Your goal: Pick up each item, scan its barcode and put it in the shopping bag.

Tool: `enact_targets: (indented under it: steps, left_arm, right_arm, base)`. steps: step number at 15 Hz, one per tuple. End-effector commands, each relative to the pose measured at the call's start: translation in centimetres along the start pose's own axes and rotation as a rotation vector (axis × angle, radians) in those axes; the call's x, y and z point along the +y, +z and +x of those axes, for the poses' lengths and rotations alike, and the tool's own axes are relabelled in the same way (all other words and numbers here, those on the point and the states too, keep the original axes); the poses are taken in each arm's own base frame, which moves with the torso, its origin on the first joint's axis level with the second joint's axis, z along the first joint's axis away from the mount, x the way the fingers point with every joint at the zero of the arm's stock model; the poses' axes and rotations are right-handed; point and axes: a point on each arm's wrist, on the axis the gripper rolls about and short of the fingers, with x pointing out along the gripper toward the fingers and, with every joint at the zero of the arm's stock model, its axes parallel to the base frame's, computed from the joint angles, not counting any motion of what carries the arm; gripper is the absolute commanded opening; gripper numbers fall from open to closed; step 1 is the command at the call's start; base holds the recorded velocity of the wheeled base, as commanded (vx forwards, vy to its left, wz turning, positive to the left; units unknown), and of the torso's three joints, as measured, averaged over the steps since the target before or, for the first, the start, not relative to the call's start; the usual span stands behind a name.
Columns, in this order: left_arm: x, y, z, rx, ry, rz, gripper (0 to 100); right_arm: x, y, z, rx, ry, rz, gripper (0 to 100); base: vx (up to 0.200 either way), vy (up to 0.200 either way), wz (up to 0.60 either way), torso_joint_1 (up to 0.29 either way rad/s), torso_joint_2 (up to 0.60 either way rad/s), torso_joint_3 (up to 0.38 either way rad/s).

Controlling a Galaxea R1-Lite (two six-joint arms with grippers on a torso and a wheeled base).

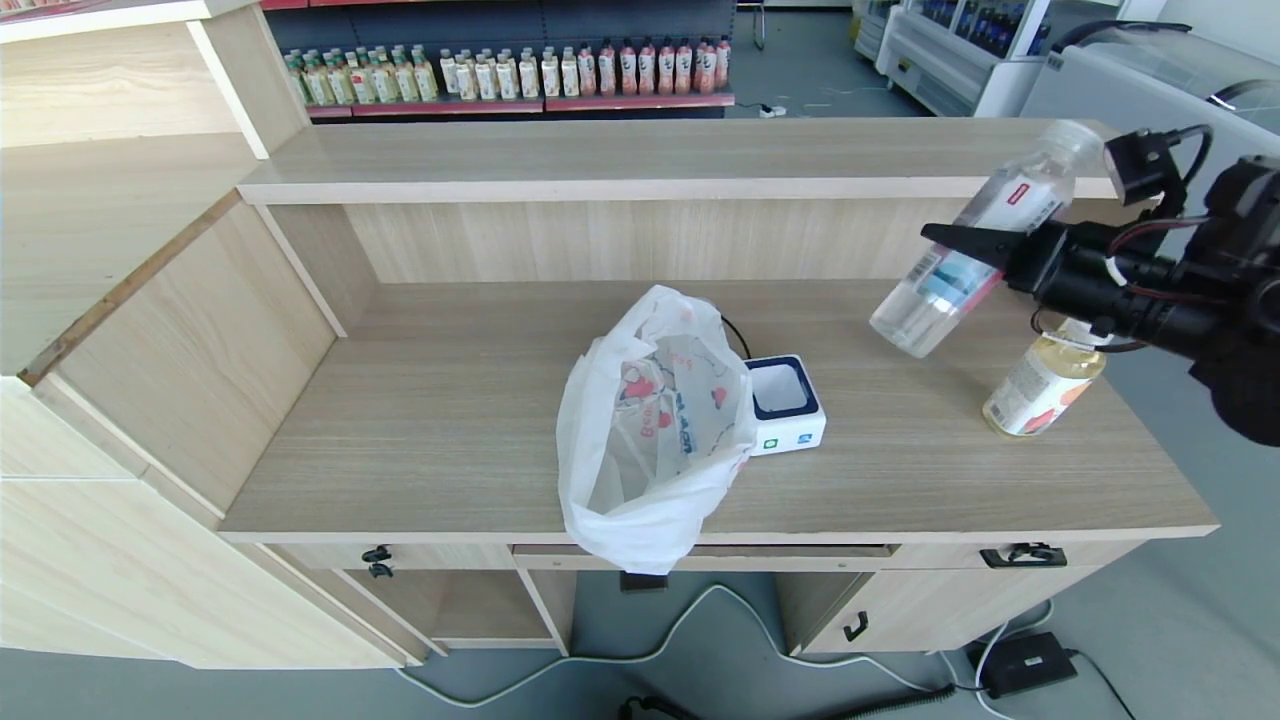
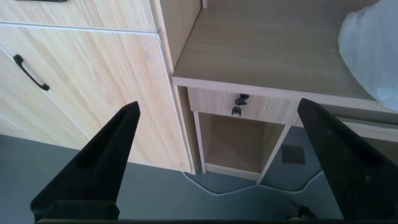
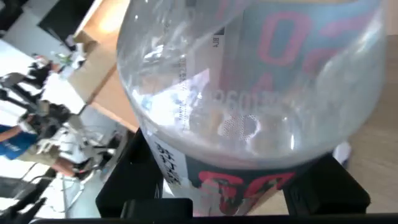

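My right gripper (image 1: 975, 248) is shut on a clear water bottle (image 1: 975, 240) with a white, red and blue label, held tilted in the air above the right part of the counter (image 1: 450, 420). Close up in the right wrist view, the water bottle (image 3: 249, 93) sits between the dark fingers (image 3: 134, 177). A yellow drink bottle (image 1: 1040, 385) stands on the counter below that arm. The white shopping bag (image 1: 650, 430) stands open at the counter's middle front, with the white barcode scanner (image 1: 785, 403) just right of it. My left gripper (image 2: 217, 162) is open, held up in front of the counter's left part.
A raised shelf ledge (image 1: 640, 160) runs along the back of the counter, and a side wall (image 1: 180, 350) closes its left. Drawers and a black handle (image 1: 1022, 555) sit under the front edge. Cables lie on the floor (image 1: 700, 640). Store shelves of bottles (image 1: 520, 75) stand behind.
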Motion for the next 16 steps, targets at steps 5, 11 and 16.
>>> enact_targets:
  steps: [5,11,16]
  left_arm:
    - [0.0,0.0,0.0,-0.001,0.001,0.000,100]
    - [0.0,0.0,0.0,-0.001,0.001,0.000,100]
    - [0.0,0.0,0.0,-0.001,0.001,0.000,100]
  right_arm:
    - [13.7,1.8,-2.6,0.026,0.562,0.044,0]
    - [15.7,1.8,-3.1,0.004,0.675,0.012,0]
    - [15.5,0.8,-2.1,-0.060,0.753,-0.078,0]
  base:
    - [0.000,0.000,0.00,0.000,0.00,0.000]
    - [0.000,0.000,0.00,0.000,0.00,0.000]
    - [0.000,0.000,0.00,0.000,0.00,0.000]
